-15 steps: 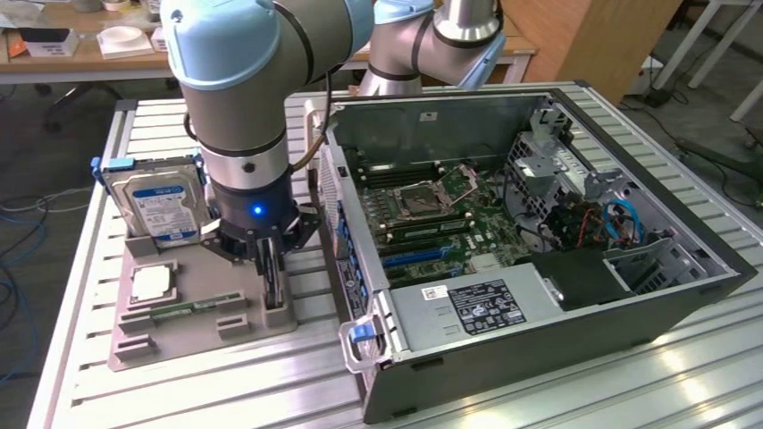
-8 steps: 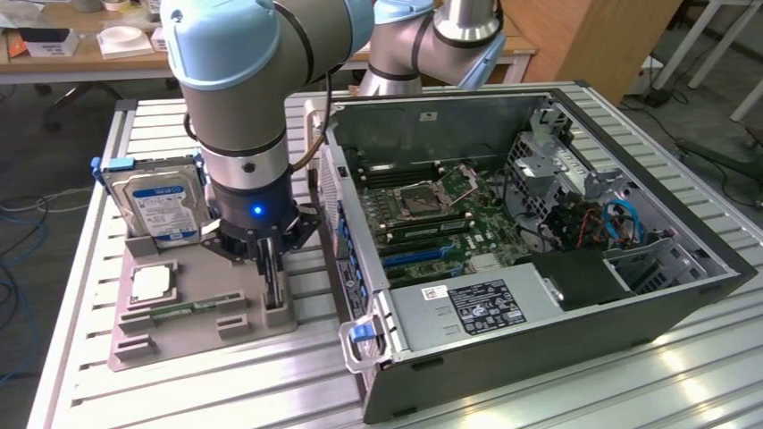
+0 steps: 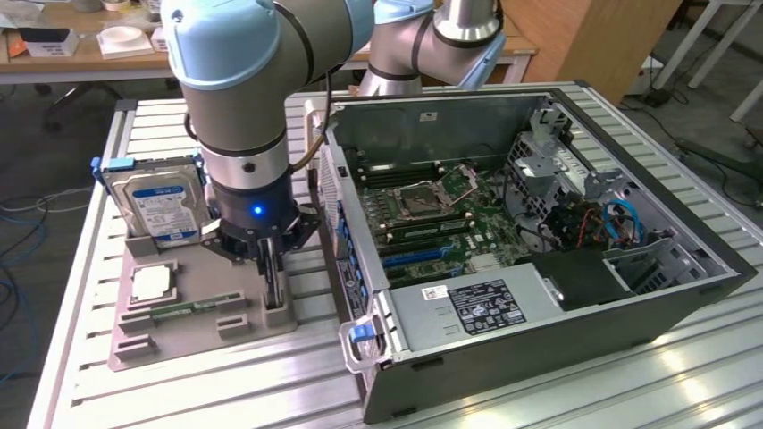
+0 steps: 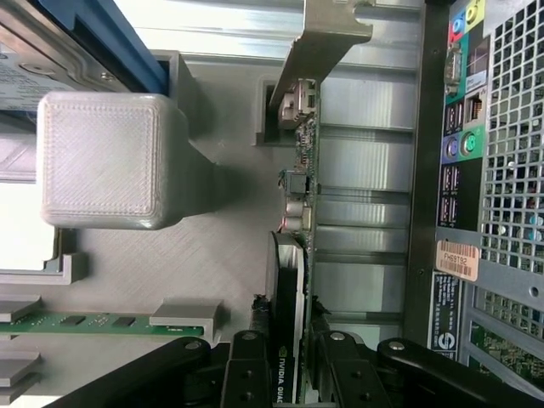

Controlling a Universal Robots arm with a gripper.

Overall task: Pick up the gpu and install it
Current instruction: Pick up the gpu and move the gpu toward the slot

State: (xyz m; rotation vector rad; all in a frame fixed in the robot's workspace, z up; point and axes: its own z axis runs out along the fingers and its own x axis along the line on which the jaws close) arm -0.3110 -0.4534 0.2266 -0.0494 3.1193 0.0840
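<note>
Between the fingers of your gripper [image 4: 291, 376], drawn narrow onto its two faces, the gpu [image 4: 297, 212] stands on edge in the grey holder [image 4: 170, 255] directly below the hand, gripped but not yet lifted or installed in the open computer case [image 3: 620, 295] alongside.

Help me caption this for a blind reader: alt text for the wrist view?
The gripper clamps a graphics card standing on edge in a grey tray. A memory stick lies in the tray, and the back of a computer case stands beside it.
</note>
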